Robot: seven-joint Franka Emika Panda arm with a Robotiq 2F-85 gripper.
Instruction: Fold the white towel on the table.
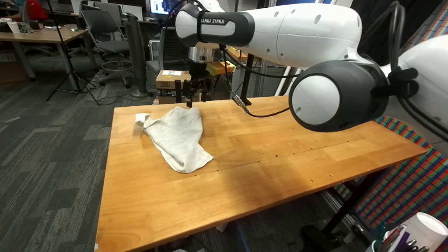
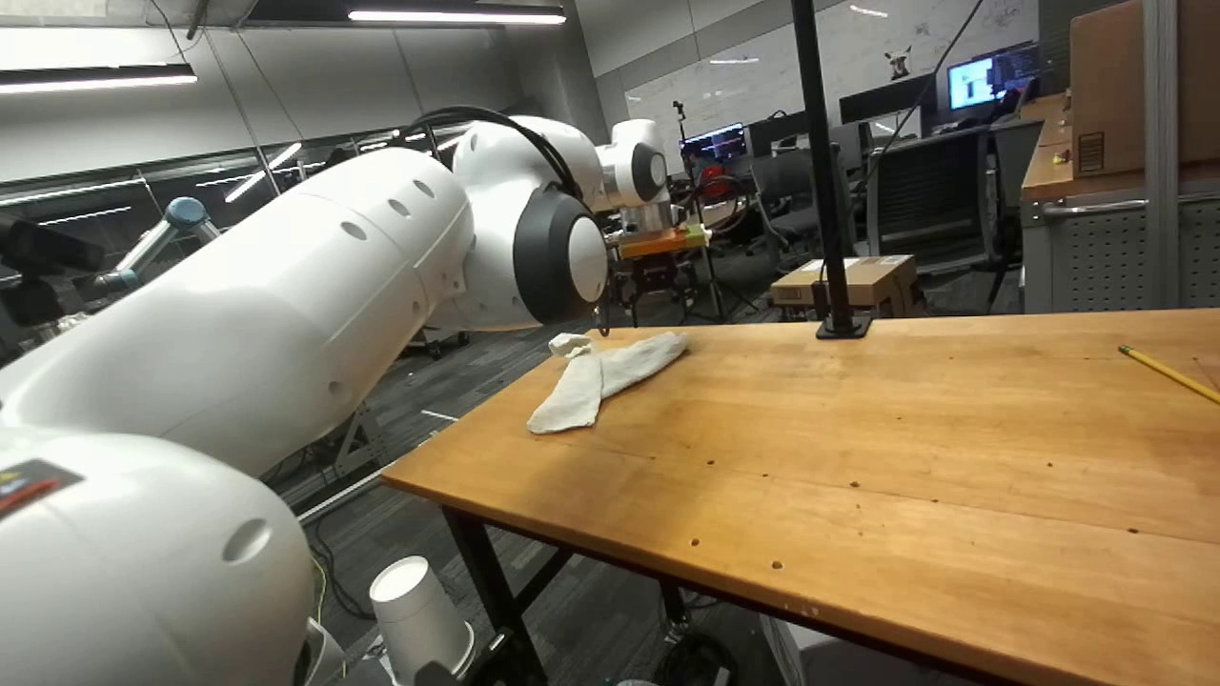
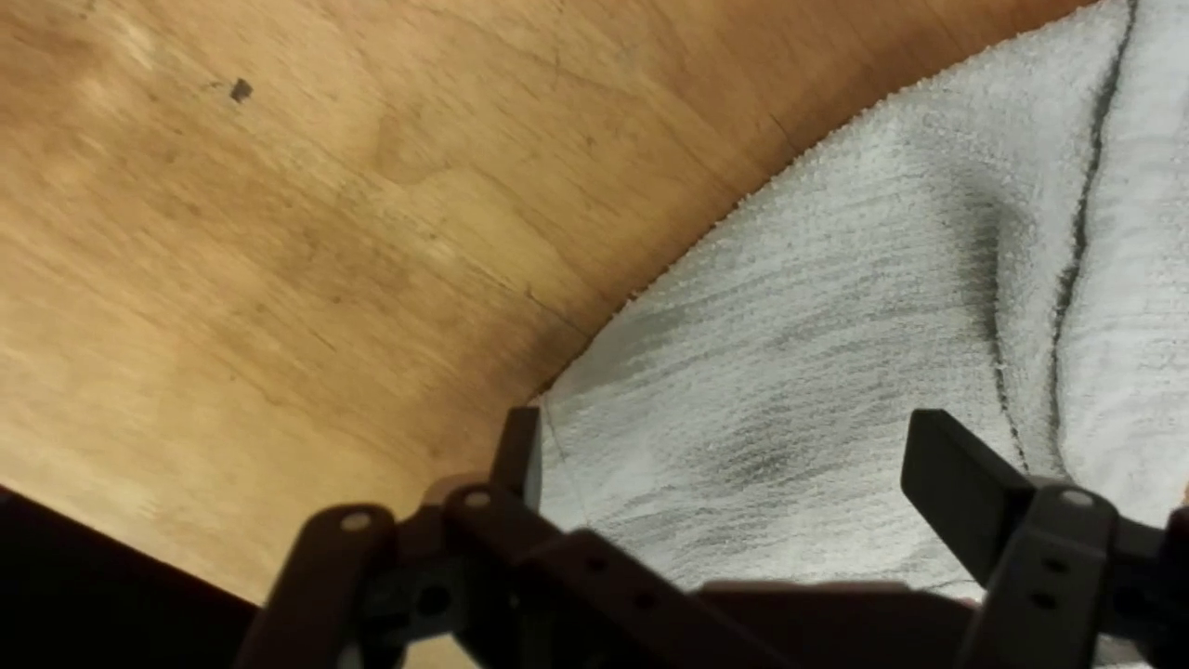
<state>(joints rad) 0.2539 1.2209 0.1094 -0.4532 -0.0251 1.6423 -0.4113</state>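
The white towel [image 1: 178, 136] lies wrinkled and partly folded over itself near the far left end of the wooden table [image 1: 245, 185]. One corner is bunched up, and in an exterior view the towel [image 2: 572, 391] shows two narrow lobes. My gripper [image 1: 196, 100] points down just above the towel's far edge. Seen from the wrist, the gripper [image 3: 725, 423] has its fingers wide apart, with flat cloth [image 3: 743, 372] below and nothing clasped. The left fingertip is by the towel's edge, the right one over the cloth near a crease. The fingertips do not touch the cloth.
A black post [image 2: 843, 324] is fixed at the table's edge, and a yellow pencil [image 2: 1172, 373] lies on the tabletop. Cardboard boxes [image 1: 171, 80] stand beyond the far edge. A cable [image 1: 269, 115] hangs from the arm over the table.
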